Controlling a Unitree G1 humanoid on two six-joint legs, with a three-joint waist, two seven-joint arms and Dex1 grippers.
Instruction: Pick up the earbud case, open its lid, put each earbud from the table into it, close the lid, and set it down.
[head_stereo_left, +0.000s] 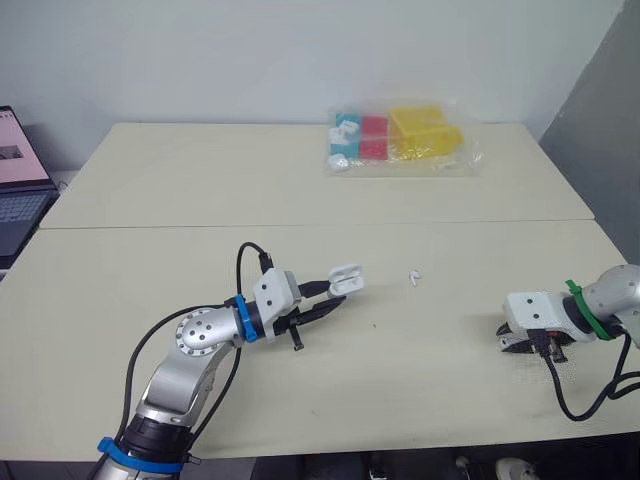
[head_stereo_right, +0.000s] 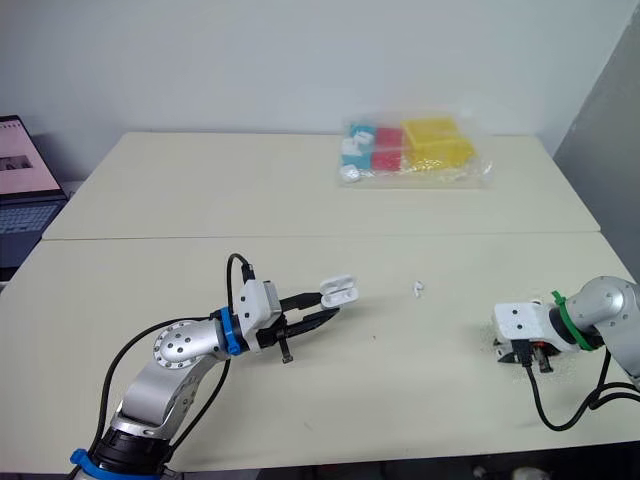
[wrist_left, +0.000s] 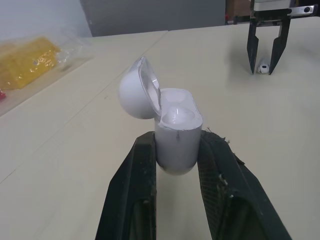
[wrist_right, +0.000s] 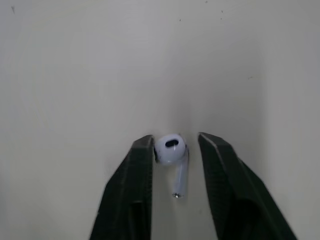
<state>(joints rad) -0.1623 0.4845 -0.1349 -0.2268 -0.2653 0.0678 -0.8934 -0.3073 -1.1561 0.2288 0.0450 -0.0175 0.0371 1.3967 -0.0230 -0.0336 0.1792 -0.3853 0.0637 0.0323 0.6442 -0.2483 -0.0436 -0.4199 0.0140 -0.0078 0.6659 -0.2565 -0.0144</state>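
Beige table (head_stereo_left: 200, 200): left gripper (wrist_left: 178, 141) pinches the earbud case (wrist_left: 177, 127), lid (wrist_left: 134, 94) swung open, contents unclear; right gripper (wrist_right: 175, 141), spread, straddles an earbud (wrist_right: 171, 149) lying stem toward its wrist.

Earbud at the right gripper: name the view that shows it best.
The right wrist view: the earbud lies on the table between the open fingers of the right gripper, head and stem plain. The left wrist view shows it far off, tiny. In the eye views the gripper's body covers part of it.

The beige table (head_stereo_left: 200, 190) bears 1 earbud (head_stereo_left: 414, 276) mid-table, another earbud (wrist_right: 172, 155) rightward, and a plastic bag (head_stereo_left: 400, 140) behind.
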